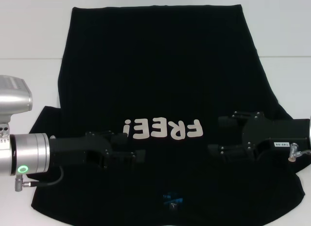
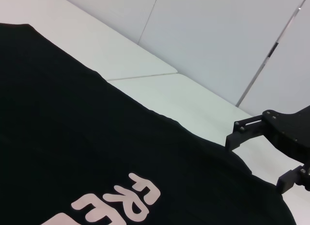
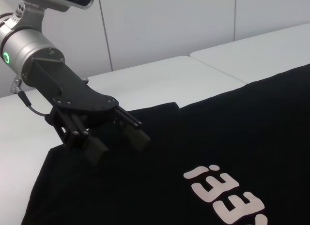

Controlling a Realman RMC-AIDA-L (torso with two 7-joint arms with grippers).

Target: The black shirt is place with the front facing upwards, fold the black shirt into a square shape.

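The black shirt (image 1: 160, 65) lies spread flat on the white table, front up, with its whitish "FREE!" letters (image 1: 163, 130) in the middle and a small blue neck label (image 1: 172, 201) near the front edge. My left gripper (image 1: 132, 147) reaches in from the left, low over the chest just below the letters, open and holding nothing. In the right wrist view the left gripper (image 3: 120, 147) shows both fingers spread above the cloth (image 3: 242, 128). My right gripper (image 1: 217, 135) comes in from the right beside the letters, also open and empty. The left wrist view shows the right gripper (image 2: 256, 162) over the shirt (image 2: 58, 138).
The white table (image 1: 29, 31) shows bare around the shirt at the left, right and back, with a seam line running across it. Plain light wall panels (image 2: 218, 36) stand behind the table. No other objects lie nearby.
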